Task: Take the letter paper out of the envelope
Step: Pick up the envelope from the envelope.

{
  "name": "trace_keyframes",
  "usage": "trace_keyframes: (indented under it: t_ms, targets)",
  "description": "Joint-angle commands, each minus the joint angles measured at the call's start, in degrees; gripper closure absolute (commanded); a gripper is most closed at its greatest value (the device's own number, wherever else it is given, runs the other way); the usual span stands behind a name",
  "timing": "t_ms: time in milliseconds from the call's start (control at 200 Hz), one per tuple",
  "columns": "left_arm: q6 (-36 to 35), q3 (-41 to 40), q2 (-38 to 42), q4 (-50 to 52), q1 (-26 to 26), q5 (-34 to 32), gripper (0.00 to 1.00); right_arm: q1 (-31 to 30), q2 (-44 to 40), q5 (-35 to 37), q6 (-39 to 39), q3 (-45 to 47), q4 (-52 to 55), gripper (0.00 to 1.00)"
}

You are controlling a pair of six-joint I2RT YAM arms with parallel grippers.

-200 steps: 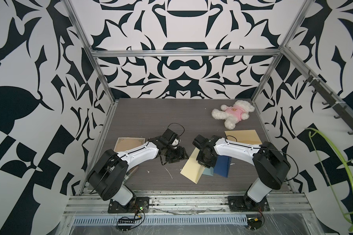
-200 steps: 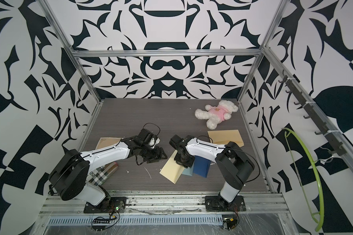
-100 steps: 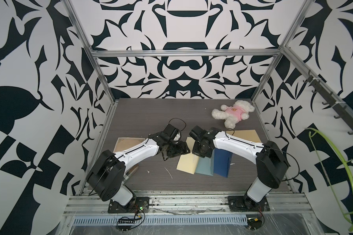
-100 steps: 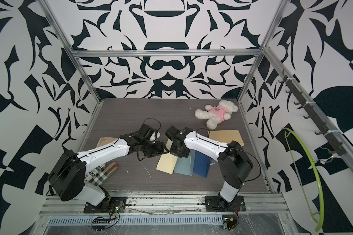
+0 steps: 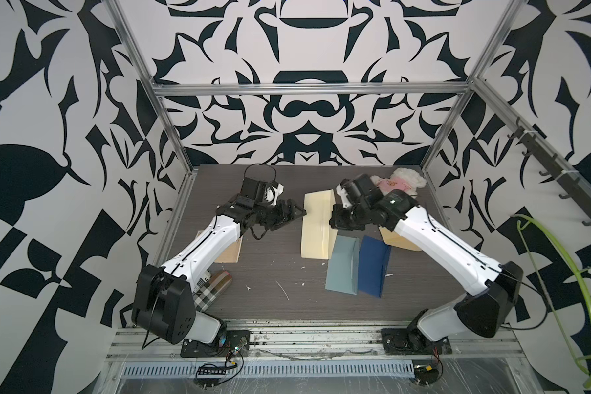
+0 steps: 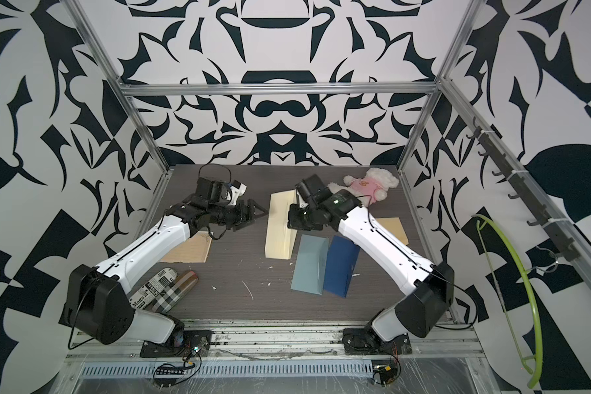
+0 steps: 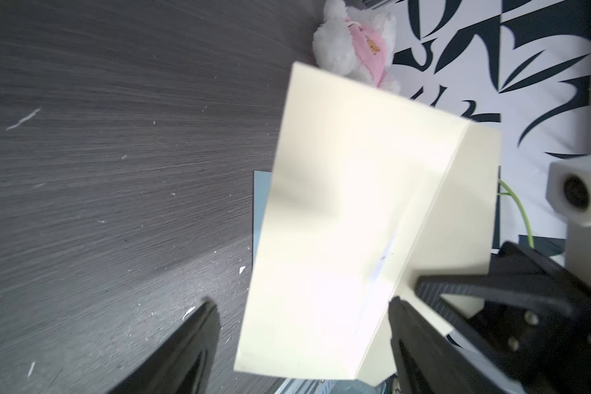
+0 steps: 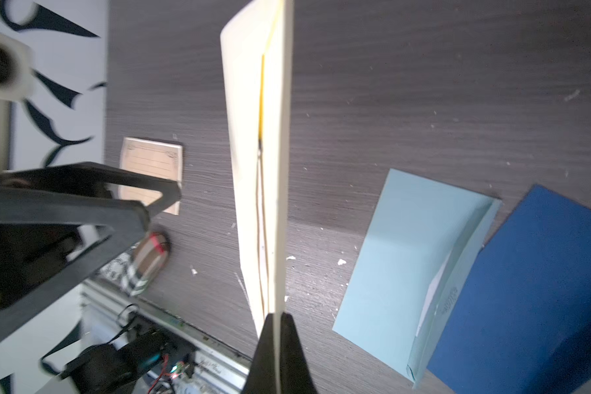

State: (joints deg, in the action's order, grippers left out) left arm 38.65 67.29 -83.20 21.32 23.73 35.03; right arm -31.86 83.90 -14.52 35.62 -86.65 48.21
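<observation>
The right gripper (image 8: 276, 320) was clamped on one long edge of the cream envelope (image 5: 316, 225), holding it up over the table (image 5: 270, 273). The left gripper (image 5: 297, 213) stood with jaws spread, just beside the opposite edge.

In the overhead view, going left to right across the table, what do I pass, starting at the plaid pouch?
plaid pouch → left tool → cream envelope → light blue envelope → dark blue envelope
</observation>
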Motion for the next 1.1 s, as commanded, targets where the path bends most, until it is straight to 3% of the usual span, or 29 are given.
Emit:
trace_keyframes:
  t_ms: [0,115,250,465,630,805,945,1095]
  targets:
    - [-0.9,2.1,-1.6,-5.3,-1.7,11.2,0.17,7.1,-2.0,-18.1,-6.9,-2.1,-3.6,1.0]
    - [0.3,4.4,-2.7,-9.0,-2.0,15.4,0.16,12.8,-2.0,-30.5,-5.7,-1.4,-7.8,1.0]
    - [0.2,6.2,-4.1,-10.2,-2.1,17.8,0.16,17.0,-2.8,-40.4,0.9,2.7,-18.5,1.0]
    - [-0.1,6.5,-5.4,-11.1,-2.5,18.1,0.09,19.0,-1.7,-48.4,5.5,4.3,-26.2,1.0]
    - [6.2,5.0,-5.9,-20.4,-2.5,20.5,0.08,19.0,-0.4,-51.8,7.1,4.7,-29.0,1.0]
    - [8.9,5.7,-6.6,-23.5,-2.8,21.4,0.09,19.0,0.2,-54.1,9.0,6.3,-33.3,1.0]
    - [12.6,5.6,-7.0,-27.9,-3.2,23.1,0.14,19.2,1.3,-55.1,9.4,6.1,-34.9,1.0]
    - [15.9,5.6,-7.2,-31.1,-3.2,24.9,0.37,19.4,2.6,-56.8,11.9,5.7,-39.2,1.0]
